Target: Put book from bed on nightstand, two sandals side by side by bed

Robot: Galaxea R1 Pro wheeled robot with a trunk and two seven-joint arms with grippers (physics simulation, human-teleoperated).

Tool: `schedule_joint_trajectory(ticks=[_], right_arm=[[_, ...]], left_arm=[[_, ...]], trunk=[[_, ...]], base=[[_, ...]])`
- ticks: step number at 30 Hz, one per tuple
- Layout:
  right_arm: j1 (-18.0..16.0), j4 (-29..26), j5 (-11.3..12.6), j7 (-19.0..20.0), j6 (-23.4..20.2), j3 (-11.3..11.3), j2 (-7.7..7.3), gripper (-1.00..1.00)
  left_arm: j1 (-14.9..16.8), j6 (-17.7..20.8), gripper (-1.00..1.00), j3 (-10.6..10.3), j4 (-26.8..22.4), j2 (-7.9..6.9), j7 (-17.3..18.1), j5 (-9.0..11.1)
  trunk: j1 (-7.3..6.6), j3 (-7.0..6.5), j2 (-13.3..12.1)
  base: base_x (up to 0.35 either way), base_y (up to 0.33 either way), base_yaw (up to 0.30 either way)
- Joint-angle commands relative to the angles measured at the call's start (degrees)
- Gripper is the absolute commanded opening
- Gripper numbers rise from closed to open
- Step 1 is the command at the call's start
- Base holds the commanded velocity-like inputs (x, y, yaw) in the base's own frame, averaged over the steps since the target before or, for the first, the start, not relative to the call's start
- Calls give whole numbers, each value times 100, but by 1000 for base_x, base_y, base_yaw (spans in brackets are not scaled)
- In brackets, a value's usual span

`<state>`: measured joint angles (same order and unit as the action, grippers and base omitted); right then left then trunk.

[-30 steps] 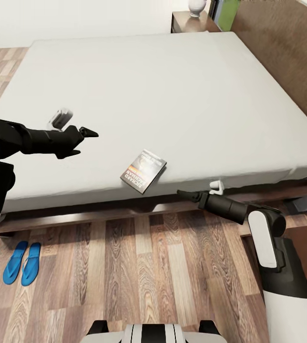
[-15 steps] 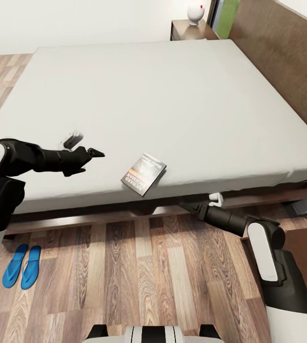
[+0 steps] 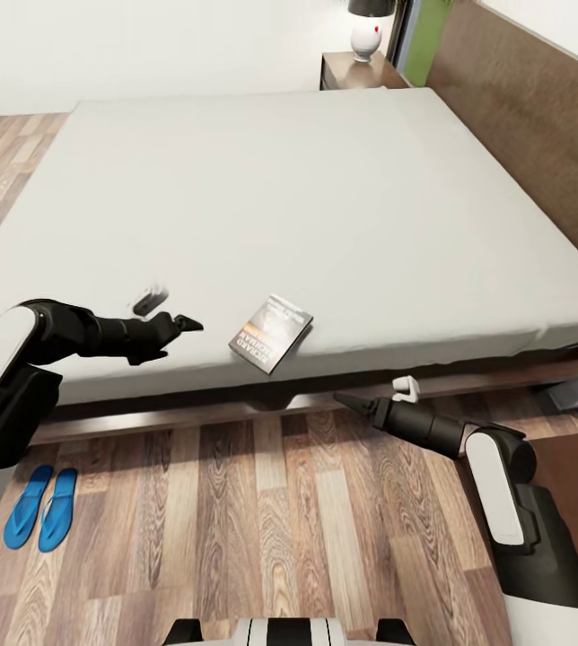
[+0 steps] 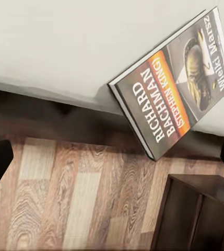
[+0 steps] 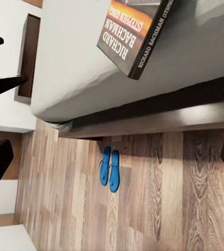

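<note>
Book [image 3: 271,333] lay flat on the white mattress of the bed [image 3: 307,197], just below frame centre in the head view, tilted, with one corner poking past the near mattress edge. In the left wrist view the book [image 4: 175,82] showed its dark cover, orange band and white lettering, its lower corner hanging over the wooden floor [image 4: 65,198]. The right wrist view caught the same book [image 5: 135,34] from above the edge, overhanging the mattress side.

Left gripper [image 3: 184,324] hovered over the mattress at left of centre in the head view, near the book but apart from it, pointing toward it. Its fingertips appeared as dark shapes at opposite edges of the left wrist view, so the jaws stood wide. Right gripper [image 3: 347,401] hung low in front of the bed frame, below and right of the book, over the floor, touching nothing. Dark fingertips sat at opposite edges of the right wrist view, jaws spread wide, holding nothing.

Sandals [image 3: 40,506], both bright blue, lay side by side on the floor at lower left of the head view, near the bed's front. The sandals [image 5: 109,167] also showed in the right wrist view, parallel and nearly touching.

Nightstand [image 3: 354,71] stood at top centre, beside the headboard [image 3: 531,117], with a white lamp [image 3: 366,34] on it.
</note>
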<state>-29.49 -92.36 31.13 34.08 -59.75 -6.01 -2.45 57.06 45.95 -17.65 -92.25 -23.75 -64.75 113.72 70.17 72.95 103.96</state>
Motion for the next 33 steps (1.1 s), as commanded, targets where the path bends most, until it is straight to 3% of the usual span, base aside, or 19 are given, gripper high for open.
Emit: schedule_joint_trajectory(ticks=[1,23,29,30,33], right_arm=[[0,-2,-37,44,-25,-4,2,100],[14,34,-45,13,-25,36,42,100],[14,178,-43,5,-25,41,49,100],[8,311,-39,3,-25,37,104,100],[7,344,-44,2,-25,35,150,100]], left_arm=[[-25,9,100,-3,-3,-4,-49,45],[-495,0,100,49,-3,-6,-34,45],[-842,-5,100,50,-3,27,-30,45],[-1171,-11,100,51,-2,40,16,39],[-1294,-14,100,51,1,43,50,36]], trunk=[[0,-7,2],[0,-212,2],[0,-268,2],[0,-277,2],[0,-305,2]], base=[[0,0,0],[0,0,0],[0,0,0],[0,0,0],[0,0,0]])
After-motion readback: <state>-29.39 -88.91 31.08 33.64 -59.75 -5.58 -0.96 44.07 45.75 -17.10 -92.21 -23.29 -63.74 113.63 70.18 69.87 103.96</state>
